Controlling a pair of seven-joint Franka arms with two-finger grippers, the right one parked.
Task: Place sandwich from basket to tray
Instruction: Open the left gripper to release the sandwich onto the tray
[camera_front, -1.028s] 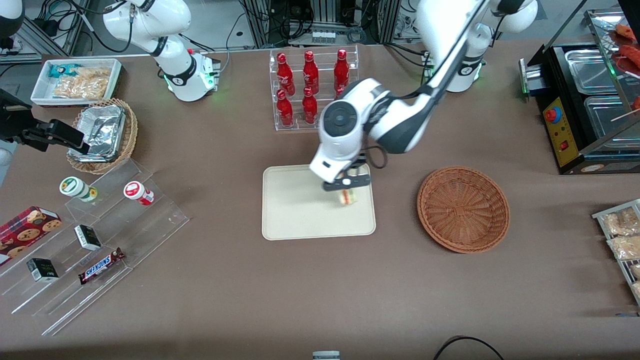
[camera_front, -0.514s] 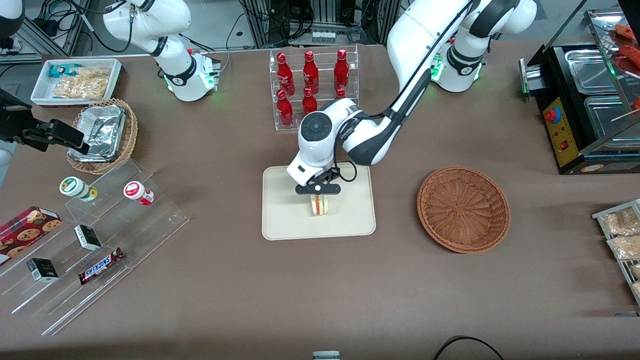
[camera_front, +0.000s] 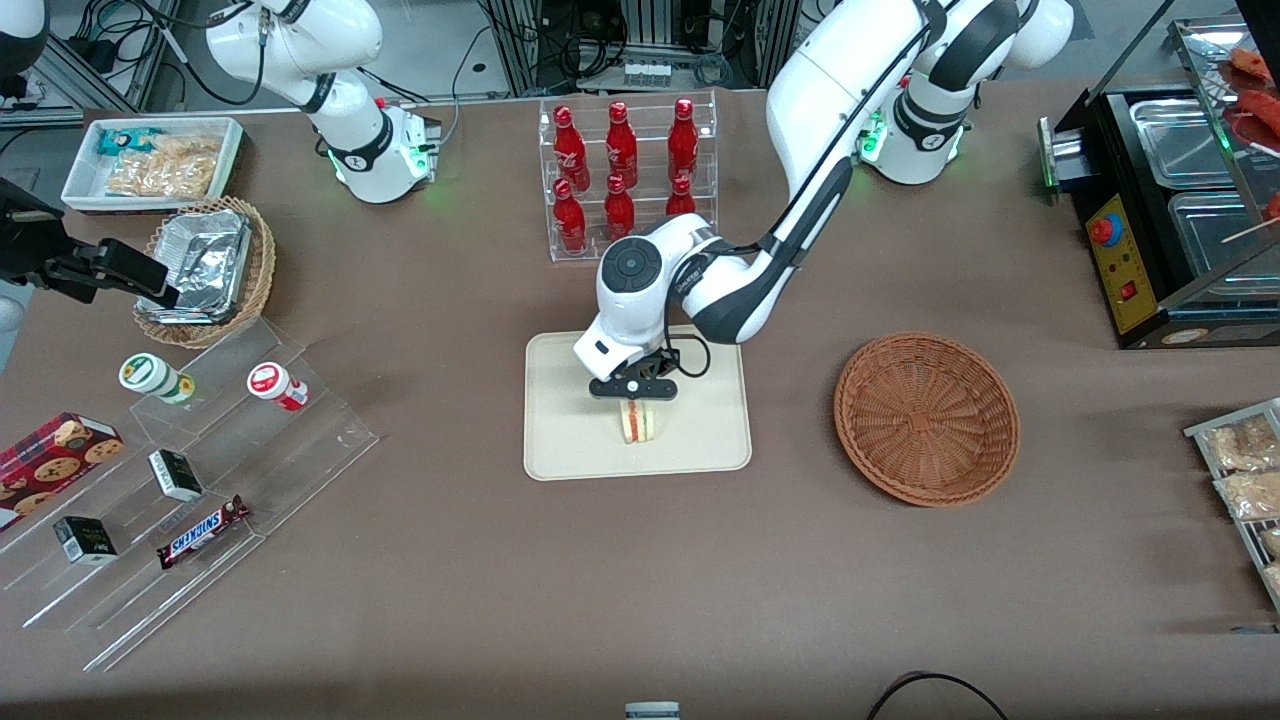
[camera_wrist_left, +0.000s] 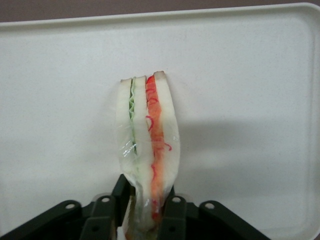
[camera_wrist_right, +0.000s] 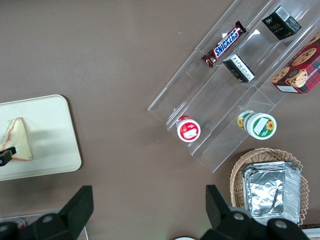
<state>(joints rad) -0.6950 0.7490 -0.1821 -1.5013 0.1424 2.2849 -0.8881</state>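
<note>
Hand (camera_front: 634, 398) is releasing the sandwich (camera_front: 639, 422) low over the tray (camera_front: 560, 440), basket (camera_front: 927, 417) emptied; next, I judge, lift.

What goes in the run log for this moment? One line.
phase: placing | gripper: over tray, opening around sandwich | sandwich: on edge above tray | basket: empty

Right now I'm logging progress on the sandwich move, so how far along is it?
Done: the round reddish-brown wicker basket is empty. In hand: the left arm's end effector is opening around the triangular pale-bread sandwich with red and green filling, with it on edge over the flat cream-beige rectangular tray; whether it touches the tray isn't clear. Left: finish opening the fingers and pull away.
</note>
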